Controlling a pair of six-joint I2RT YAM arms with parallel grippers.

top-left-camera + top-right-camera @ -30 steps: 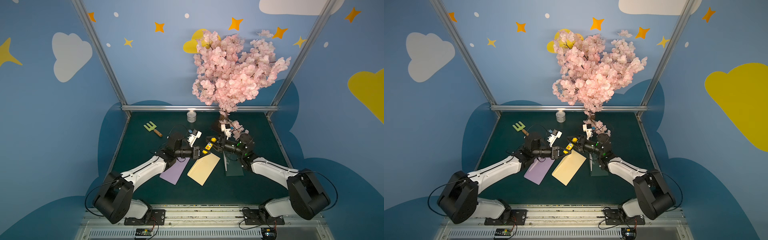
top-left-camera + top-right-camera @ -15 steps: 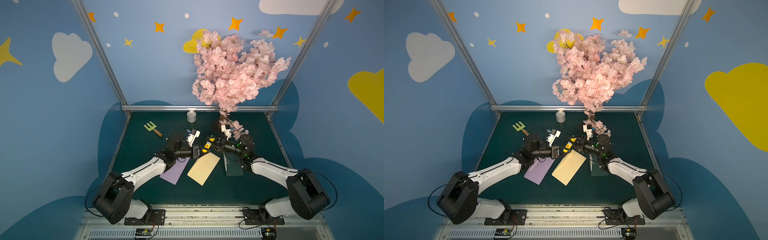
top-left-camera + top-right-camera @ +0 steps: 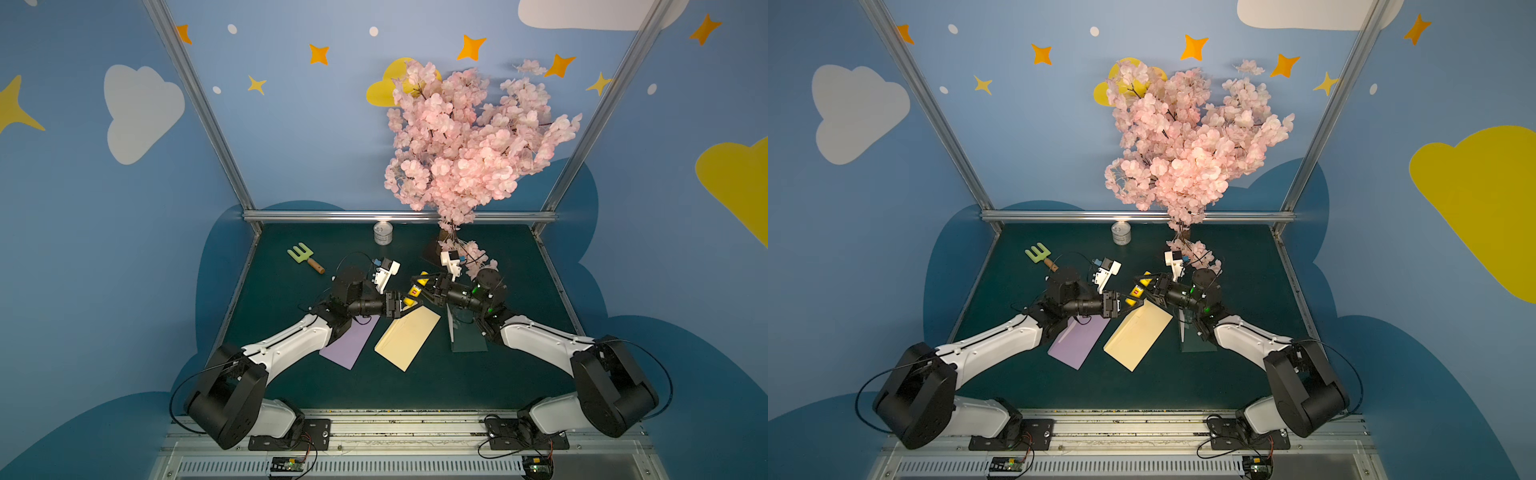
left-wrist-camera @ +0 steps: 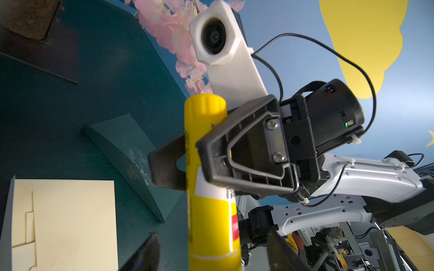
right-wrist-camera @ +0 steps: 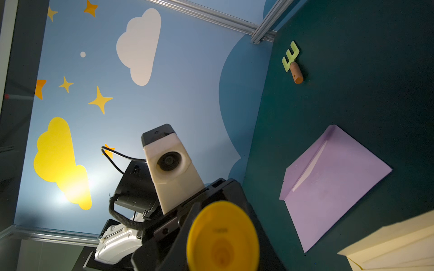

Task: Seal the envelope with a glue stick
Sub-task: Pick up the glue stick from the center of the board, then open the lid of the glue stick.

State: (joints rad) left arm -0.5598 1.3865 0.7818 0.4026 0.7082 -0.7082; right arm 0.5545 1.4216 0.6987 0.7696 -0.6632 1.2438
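Here the right claw (image 4: 187, 159) clamps the glue stick (image 4: 211, 211), its red label (image 4: 235, 228) unreadable

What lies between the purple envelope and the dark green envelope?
The pale yellow envelope lies between the purple envelope and the dark green envelope; both top views show it.

Blue walls (image 3: 311, 145) carry white and yellow clouds (image 3: 141, 112) and stars (image 3: 319, 54); aluminium frame (image 3: 399, 216) borders dark green tabletop (image 3: 457, 386); pink blossom tree (image 3: 465, 141) at rear.
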